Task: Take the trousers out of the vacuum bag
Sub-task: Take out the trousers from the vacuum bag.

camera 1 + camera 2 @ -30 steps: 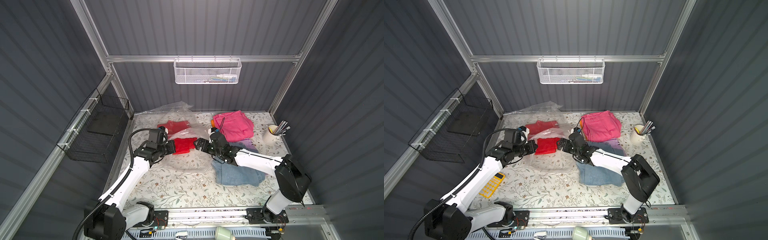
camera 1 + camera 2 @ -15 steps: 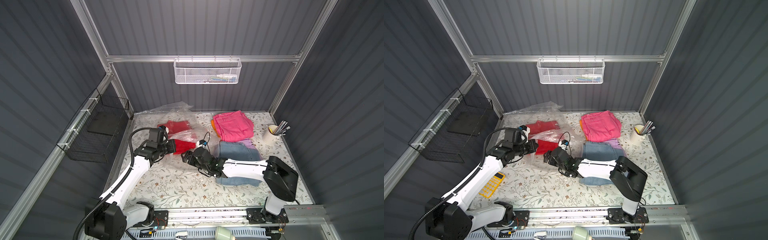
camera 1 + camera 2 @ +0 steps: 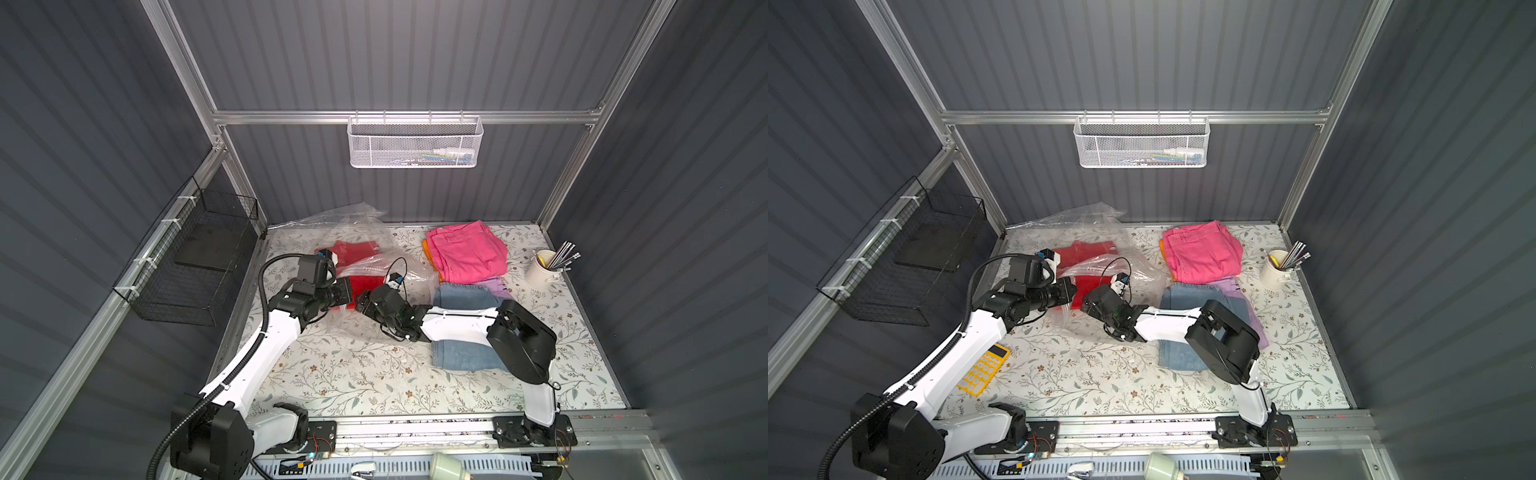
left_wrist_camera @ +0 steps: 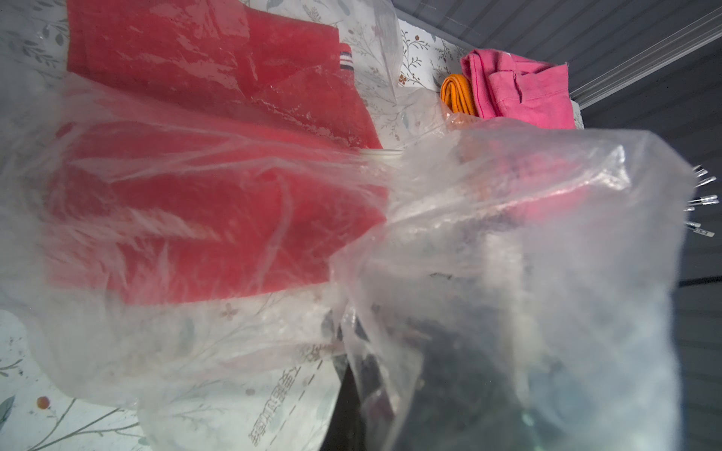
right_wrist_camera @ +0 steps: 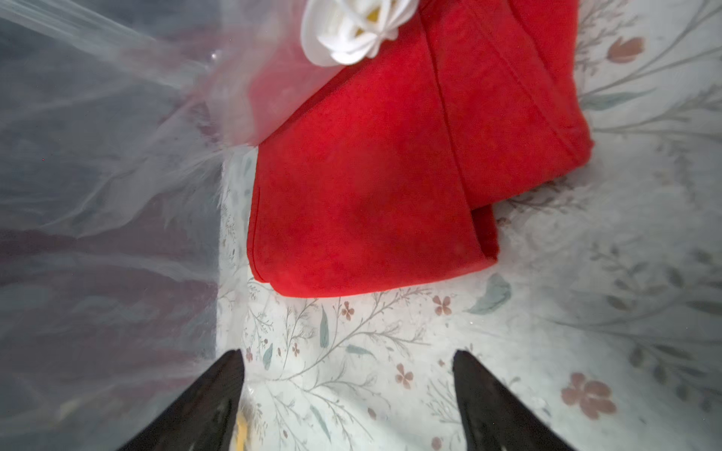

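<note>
The vacuum bag lies crumpled at the back left, with red trousers inside it. My left gripper is shut on a bunched fold of the vacuum bag, and the plastic hides its jaws. My right gripper is open inside the bag's mouth, just short of the folded red trousers, with nothing between its fingers. The white valve disc sits past the fold. Outside the bag lie pink trousers on orange ones, plus light blue and lilac trousers.
A cream cup of pens stands at the right edge. A yellow calculator lies beside the left arm. A black wire basket hangs on the left wall and a white mesh basket on the back wall.
My right arm swung left from beside the pink pile into the bag's mouth, toward the red trousers, and its jaws narrowed slightly. The left gripper kept its hold on the bag.
</note>
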Robot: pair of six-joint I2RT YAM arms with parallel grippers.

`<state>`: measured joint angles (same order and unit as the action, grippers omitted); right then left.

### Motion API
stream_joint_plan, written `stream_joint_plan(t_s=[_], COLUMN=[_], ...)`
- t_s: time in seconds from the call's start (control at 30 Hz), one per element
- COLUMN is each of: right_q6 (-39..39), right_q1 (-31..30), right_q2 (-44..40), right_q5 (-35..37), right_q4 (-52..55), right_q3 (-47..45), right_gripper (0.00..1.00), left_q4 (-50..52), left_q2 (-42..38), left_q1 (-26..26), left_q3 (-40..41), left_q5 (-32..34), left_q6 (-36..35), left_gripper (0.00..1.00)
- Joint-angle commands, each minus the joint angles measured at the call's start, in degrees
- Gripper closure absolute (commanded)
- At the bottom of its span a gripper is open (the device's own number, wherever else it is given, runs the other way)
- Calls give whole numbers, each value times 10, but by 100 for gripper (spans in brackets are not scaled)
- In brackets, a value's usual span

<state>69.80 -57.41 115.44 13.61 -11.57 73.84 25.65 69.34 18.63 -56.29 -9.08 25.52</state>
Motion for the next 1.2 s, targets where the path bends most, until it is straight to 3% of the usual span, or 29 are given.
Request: stream_joint_plan(t_s=[0.0, 0.27, 0.73, 1.0, 1.17], right_q6=[39, 74, 81, 87, 69], right_q1=[0, -5, 25, 59, 72], right_q2=[13, 41, 120, 155, 138], right_q5=[31, 27, 29, 12, -17], right_q4=[33, 19, 37, 54, 15], right_q3=[18, 20, 102, 147, 127], right_gripper=[17, 16, 15, 43, 80], left_q4=[-2, 5, 18, 20, 24], left_q2=[5, 9, 1, -1, -3], left_q1=[-4, -4, -4, -4, -4], left_q3=[-24, -34, -34, -22, -8], left_q5=[-7, -1, 6, 13, 30], left_q6=[-5, -7, -10, -11, -12], left_gripper=[100, 100, 100, 100, 100])
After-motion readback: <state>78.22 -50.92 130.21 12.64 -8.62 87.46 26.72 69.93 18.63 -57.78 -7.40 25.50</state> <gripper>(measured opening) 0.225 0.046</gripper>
